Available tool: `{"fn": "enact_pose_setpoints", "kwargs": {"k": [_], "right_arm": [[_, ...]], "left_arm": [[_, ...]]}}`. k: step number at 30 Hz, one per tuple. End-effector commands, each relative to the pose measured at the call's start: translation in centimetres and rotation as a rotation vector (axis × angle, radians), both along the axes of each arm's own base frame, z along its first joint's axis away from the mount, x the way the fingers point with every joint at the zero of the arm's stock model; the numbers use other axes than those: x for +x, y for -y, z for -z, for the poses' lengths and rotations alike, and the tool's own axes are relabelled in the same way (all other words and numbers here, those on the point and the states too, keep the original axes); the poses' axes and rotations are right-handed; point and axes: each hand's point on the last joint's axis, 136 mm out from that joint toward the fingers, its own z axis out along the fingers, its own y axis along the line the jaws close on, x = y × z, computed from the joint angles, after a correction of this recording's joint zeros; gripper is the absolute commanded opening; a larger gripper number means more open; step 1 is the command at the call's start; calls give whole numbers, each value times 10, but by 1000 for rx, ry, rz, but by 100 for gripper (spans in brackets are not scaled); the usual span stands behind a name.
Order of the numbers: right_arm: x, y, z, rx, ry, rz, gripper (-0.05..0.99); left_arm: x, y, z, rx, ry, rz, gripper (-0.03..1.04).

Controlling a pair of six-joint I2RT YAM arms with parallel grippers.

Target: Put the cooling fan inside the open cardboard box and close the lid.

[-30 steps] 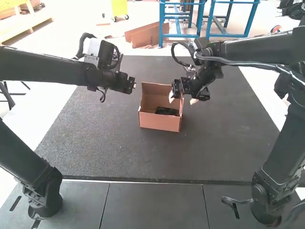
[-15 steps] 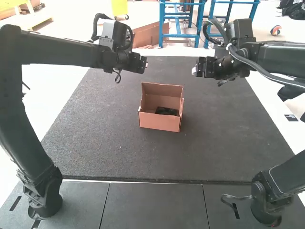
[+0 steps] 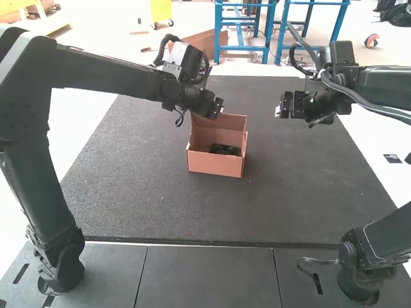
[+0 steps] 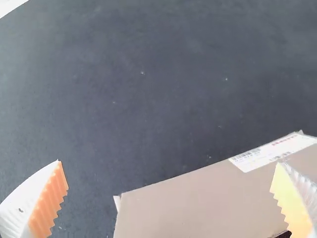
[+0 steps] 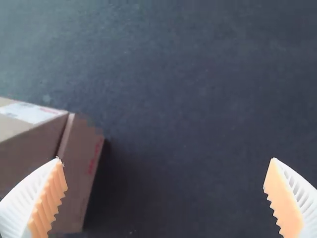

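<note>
Clock directions are read on the high view with the cardboard box (image 3: 216, 149) at the centre. The black mat (image 3: 128, 186) stretches bare from the box toward 9 o'clock, its slanted edge well apart from the box. Its near edge at 6 o'clock is also well off.

The left gripper (image 3: 215, 108) hangs at about 12 o'clock, right at the top edge of the upright lid (image 3: 221, 122), near its left corner. In the left wrist view this gripper (image 4: 168, 166) has its ribbed fingers (image 4: 44, 198) spread wide with nothing clamped. The lid's brown face (image 4: 208, 203) lies below and between them, and contact cannot be told.

The box stands open near the mat's middle, with the cooling fan (image 3: 225, 149) dark on its floor toward the back wall.

The right gripper (image 3: 282, 104) sits at 2 o'clock, well apart from the box over bare mat. In the right wrist view it (image 5: 166, 166) is parted wide and holds nothing, with a box corner (image 5: 74, 158) beside one finger. Bare mat runs on toward 3 o'clock.

Against half a second ago, the left gripper has dropped from high at 11 o'clock down to the lid's edge. The right gripper has drifted slightly lower and outward. Box and fan have not shifted.
</note>
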Motion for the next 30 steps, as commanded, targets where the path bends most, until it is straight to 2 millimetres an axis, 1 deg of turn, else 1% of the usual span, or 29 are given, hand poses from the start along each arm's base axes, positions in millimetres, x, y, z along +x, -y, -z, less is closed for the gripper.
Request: {"fn": "enact_pose_setpoints", "kwargs": {"k": [1, 5, 10, 12, 19, 25, 27, 28, 29, 30], "right_arm": [[5, -1, -25, 72, 44, 0, 91], [6, 6, -24, 73, 41, 16, 91], [6, 11, -22, 78, 39, 27, 91], [6, 13, -24, 78, 44, 32, 91], [5, 10, -30, 97, 54, 24, 91], [3, 10, -27, 91, 44, 21, 91], [3, 10, -26, 91, 43, 21, 91], [3, 10, -26, 90, 43, 20, 91], [3, 10, -27, 90, 45, 20, 91], [3, 10, -28, 90, 46, 21, 91]], "left_arm": [[-7, 0, 11, -10, -51, -2, 97], [-23, -6, 37, 23, -137, 6, 97], [-36, -12, 62, 48, -195, 8, 97], [-40, -11, 69, 50, -199, 13, 97], [-41, -9, 98, 68, -219, 21, 97], [-41, -12, 124, 95, -263, 12, 97], [-40, -12, 124, 93, -263, 10, 97], [-38, -11, 121, 89, -256, 10, 97], [-36, -9, 115, 83, -246, 11, 97], [-32, -6, 100, 68, -223, 12, 97]]}}
